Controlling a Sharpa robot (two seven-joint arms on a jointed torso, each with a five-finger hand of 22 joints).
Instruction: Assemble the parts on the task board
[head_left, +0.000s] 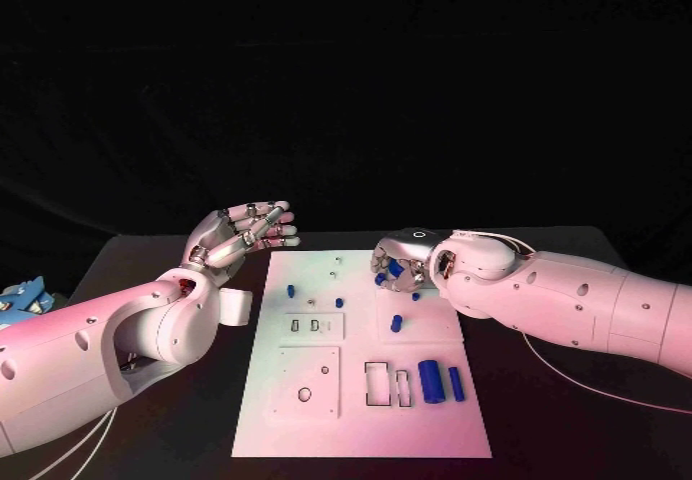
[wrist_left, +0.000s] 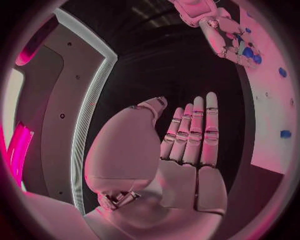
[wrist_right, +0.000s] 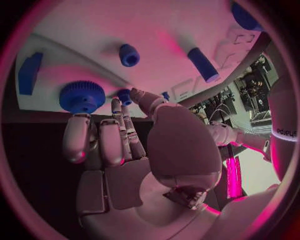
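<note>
The white task board (head_left: 361, 400) lies mid-table. My right hand (head_left: 405, 263) hovers over its far right corner, fingers curled down. In the right wrist view, thumb and fingertips (wrist_right: 119, 107) close on a small blue peg (wrist_right: 125, 94) beside a blue toothed knob (wrist_right: 82, 96). A round blue peg (wrist_right: 129, 54) and a blue cylinder (wrist_right: 203, 64) stand further along the board. Small blue pegs (head_left: 290, 290) (head_left: 340, 301) (head_left: 398, 323) stand on the board, and two blue cylinders (head_left: 430, 377) (head_left: 456, 384) lie near its right edge. My left hand (head_left: 245, 232) is raised left of the board's far corner, fingers straight, holding nothing.
A white block (head_left: 238, 305) is fixed to my left arm at the wrist. A blue object (head_left: 22, 298) lies at the table's left edge. Rectangular and round slots (head_left: 378, 384) (head_left: 304, 394) mark the board's near half. Black table (head_left: 548, 440) surrounds the board.
</note>
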